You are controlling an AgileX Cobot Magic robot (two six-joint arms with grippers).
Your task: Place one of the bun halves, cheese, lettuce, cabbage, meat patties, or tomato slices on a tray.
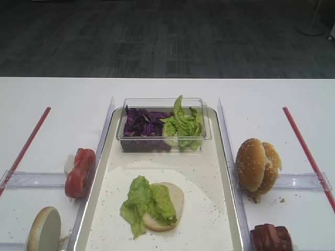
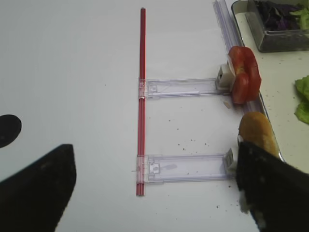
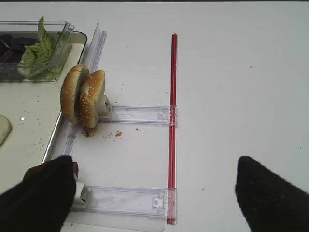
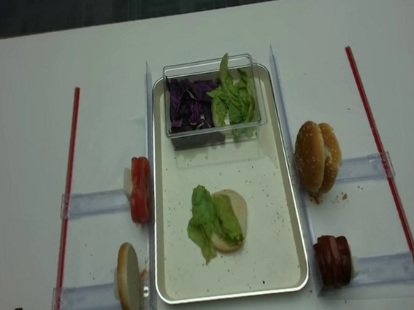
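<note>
Black fingers [image 3: 41,193] of your right gripper [image 3: 154,191] stood spread wide, holding nothing; your left gripper [image 2: 159,188] likewise gaped empty. Lettuce [image 1: 144,201] already lay across a bun half [image 1: 166,206] on the tray [image 1: 225,172]. Meat patties [image 1: 270,238] waited nearest; you needed a level descent.

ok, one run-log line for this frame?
tray: bun half with lettuce on top | left jaws open | right jaws open | nothing held

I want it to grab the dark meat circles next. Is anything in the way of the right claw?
Nothing visible blocks it. The open right gripper hangs above bare table, with the dark reddish-brown round meat patties standing uncovered beside the silver-rimmed tray.
</note>
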